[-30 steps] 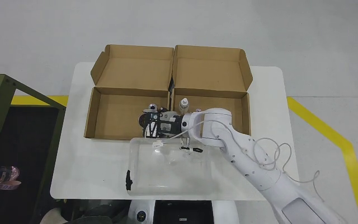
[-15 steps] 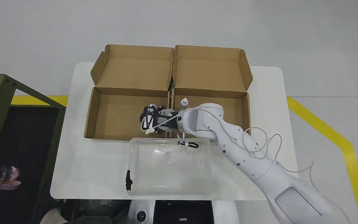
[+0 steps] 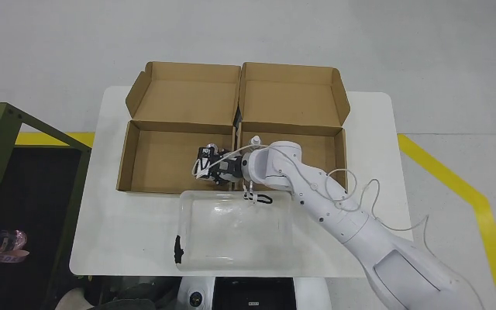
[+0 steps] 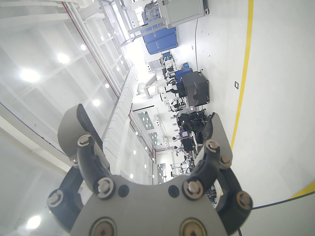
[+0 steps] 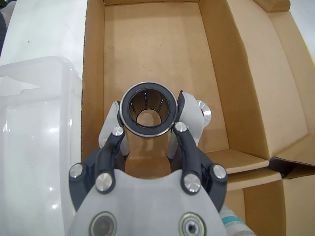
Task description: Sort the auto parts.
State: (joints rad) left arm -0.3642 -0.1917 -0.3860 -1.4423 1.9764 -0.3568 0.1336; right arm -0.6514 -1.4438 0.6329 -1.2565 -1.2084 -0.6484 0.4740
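Note:
My right gripper [image 5: 149, 106] is shut on a black-rimmed metal cylinder bearing [image 5: 149, 87], whose hollow core with rows of small balls faces the camera. It hangs well above the floor of the left cardboard box [image 5: 152, 45], near that box's front right corner. From above, the right gripper [image 3: 208, 166] sits inside the left box [image 3: 151, 159]. A shiny silver round part [image 5: 204, 112] lies in the box right beside one finger. My left gripper [image 4: 147, 124] is open, pointing about level across the hall, with nothing between its fingers.
The right cardboard box [image 3: 310, 151] holds a white bottle [image 3: 255, 142] at its left wall. A clear plastic bin [image 3: 232, 236] stands in front of the boxes, with a black part [image 3: 178, 249] at its left end and another [image 3: 262, 200] near its back rim.
The right gripper with the bearing has shifted away from the bin's back rim, further into the left box, and the forearm has swung towards the boxes.

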